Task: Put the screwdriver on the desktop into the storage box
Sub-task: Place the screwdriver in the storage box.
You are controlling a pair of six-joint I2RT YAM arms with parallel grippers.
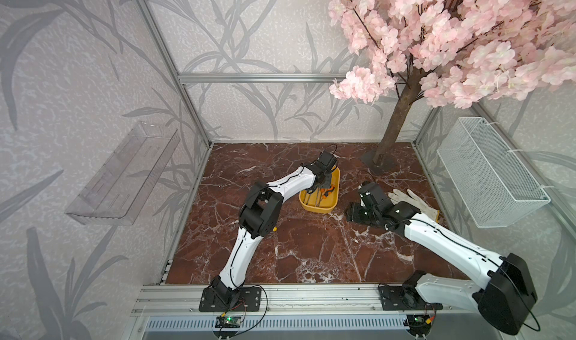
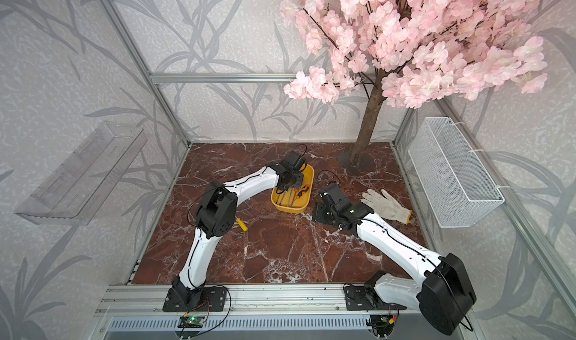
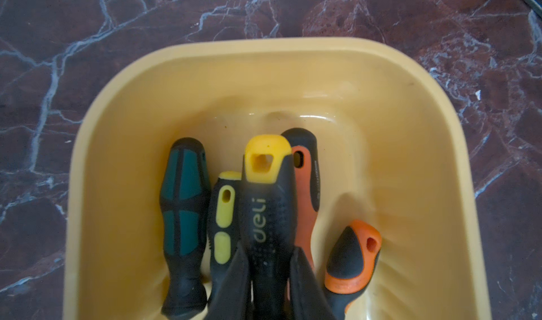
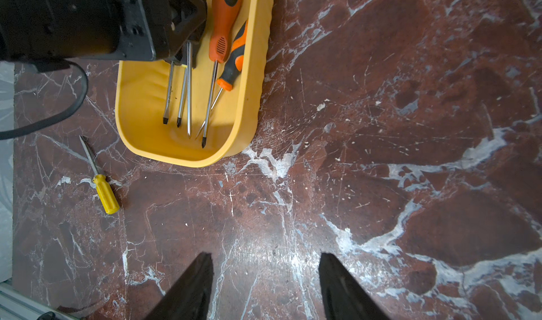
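The yellow storage box (image 1: 318, 210) (image 2: 291, 210) (image 3: 264, 48) (image 4: 181, 160) stands mid-desktop (image 1: 311, 251) and holds several screwdrivers. My left gripper (image 3: 269, 248) (image 1: 324, 182) is down inside the box. It is shut on the handle of a black screwdriver with a yellow cap (image 3: 265, 192), which lies among the others. A small yellow-handled screwdriver (image 4: 105, 195) (image 2: 242, 224) lies on the desktop near the left arm's elbow. In the right wrist view my right gripper (image 4: 265, 255) (image 1: 355, 213) hovers open and empty over bare marble to the right of the box.
A white work glove (image 1: 411, 203) lies to the right of the right gripper. The blossom tree's base plate (image 1: 378, 162) stands at the back right. A white wire basket (image 1: 489, 173) hangs on the right wall, a clear acrylic tray (image 1: 124, 173) on the left wall.
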